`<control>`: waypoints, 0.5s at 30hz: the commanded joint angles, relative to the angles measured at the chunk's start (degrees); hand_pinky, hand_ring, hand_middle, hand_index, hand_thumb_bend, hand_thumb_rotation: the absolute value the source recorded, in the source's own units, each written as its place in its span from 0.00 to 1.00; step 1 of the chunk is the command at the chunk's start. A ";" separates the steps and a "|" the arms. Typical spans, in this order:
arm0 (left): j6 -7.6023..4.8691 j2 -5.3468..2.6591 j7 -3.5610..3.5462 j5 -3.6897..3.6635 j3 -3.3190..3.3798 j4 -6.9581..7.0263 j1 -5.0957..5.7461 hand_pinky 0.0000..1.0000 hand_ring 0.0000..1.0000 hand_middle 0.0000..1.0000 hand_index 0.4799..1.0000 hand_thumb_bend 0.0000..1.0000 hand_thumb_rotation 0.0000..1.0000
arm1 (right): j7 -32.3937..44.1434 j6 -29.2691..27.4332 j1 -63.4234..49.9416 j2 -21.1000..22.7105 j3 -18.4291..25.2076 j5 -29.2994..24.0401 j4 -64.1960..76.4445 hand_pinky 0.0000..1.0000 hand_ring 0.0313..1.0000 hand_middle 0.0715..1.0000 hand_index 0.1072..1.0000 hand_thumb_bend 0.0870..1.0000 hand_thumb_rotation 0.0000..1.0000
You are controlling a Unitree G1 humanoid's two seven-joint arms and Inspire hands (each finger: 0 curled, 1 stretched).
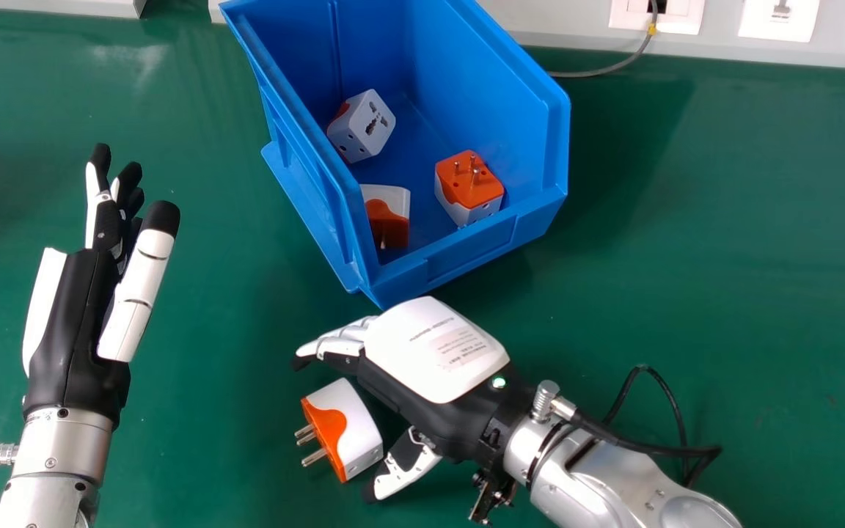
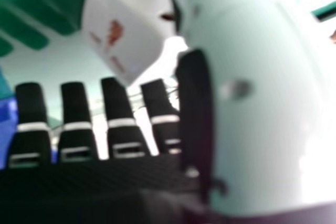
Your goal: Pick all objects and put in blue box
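Note:
My right hand (image 1: 437, 359) is low over the table in front of the box, its fingers extended behind a white and orange plug adapter (image 1: 353, 429) and its thumb on the near side. In the right hand view the adapter (image 2: 126, 24) is beyond the fingertips of my hand (image 2: 121, 119), beside the thumb. The blue box (image 1: 474, 257) holds a white adapter (image 1: 367, 128), an orange-topped one (image 1: 470, 187) and another white and orange one (image 1: 388, 213). At the left, my left hand (image 1: 78, 315) is open and holds nothing.
Green table surface (image 1: 723, 257) extends on both sides of the box. A grey cable (image 1: 606, 72) and wall sockets (image 1: 778, 18) are along the back edge. A black cable (image 1: 668, 396) loops beside my right forearm.

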State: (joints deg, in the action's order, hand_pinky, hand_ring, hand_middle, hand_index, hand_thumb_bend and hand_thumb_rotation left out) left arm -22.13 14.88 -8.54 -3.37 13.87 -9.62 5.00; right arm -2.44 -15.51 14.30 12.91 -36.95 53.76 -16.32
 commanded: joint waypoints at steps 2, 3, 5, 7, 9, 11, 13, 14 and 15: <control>-2.24 0.15 -0.53 -1.03 0.23 -0.57 -1.02 1.00 1.00 1.00 1.00 0.66 0.92 | -0.55 0.07 1.11 0.01 -0.82 0.59 -0.02 0.69 0.78 0.78 0.75 0.58 0.12; -2.46 0.18 -0.61 -1.12 0.23 -0.79 -1.10 1.00 1.00 1.00 1.00 0.66 0.92 | -0.19 0.14 1.28 -0.05 -1.00 0.61 -0.16 0.68 0.78 0.77 0.75 0.58 0.12; -2.85 0.20 -0.68 -1.16 0.12 -1.25 -1.40 1.00 1.00 1.00 1.00 0.66 0.91 | 0.56 0.32 1.83 -0.07 -1.28 0.48 -0.57 0.68 0.77 0.77 0.75 0.58 0.12; -3.05 0.18 -0.78 -1.37 0.07 -1.46 -1.54 1.00 1.00 1.00 1.00 0.66 0.91 | 0.96 0.59 2.52 -0.25 -1.60 0.57 -1.39 0.68 0.78 0.77 0.75 0.58 0.12; -3.05 0.17 -0.82 -1.42 -0.03 -1.61 -1.77 1.00 1.00 1.00 1.00 0.66 0.91 | 1.16 0.82 3.17 -0.35 -1.81 0.68 -2.18 0.68 0.78 0.78 0.75 0.57 0.12; -2.91 0.23 -0.80 -1.34 -0.07 -1.66 -1.97 1.00 1.00 1.00 1.00 0.66 0.90 | 1.31 1.52 3.96 -0.59 -2.23 1.13 -3.46 0.68 0.78 0.78 0.75 0.57 0.12; -2.78 0.33 -0.74 -1.21 -0.04 -1.73 -2.14 1.00 1.00 1.00 1.00 0.66 0.90 | 1.42 2.12 4.48 -0.73 -2.60 1.32 -4.29 0.68 0.78 0.78 0.75 0.57 0.12; -2.67 0.44 -0.74 -1.15 0.00 -1.66 -2.18 1.00 1.00 1.00 1.00 0.66 0.90 | 1.52 2.46 4.74 -0.89 -2.77 1.38 -4.77 0.68 0.78 0.78 0.75 0.57 0.12; -2.59 0.52 -0.75 -1.09 0.01 -1.46 -2.11 1.00 1.00 1.00 1.00 0.67 0.89 | 1.63 2.81 4.95 -1.05 -2.94 1.49 -5.21 0.68 0.78 0.78 0.75 0.57 0.12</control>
State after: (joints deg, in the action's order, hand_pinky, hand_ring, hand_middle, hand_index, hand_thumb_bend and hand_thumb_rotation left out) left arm -23.74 14.87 -9.26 -4.45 13.82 -11.85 3.56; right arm -1.28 -14.35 18.61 11.80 -39.27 54.18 -20.11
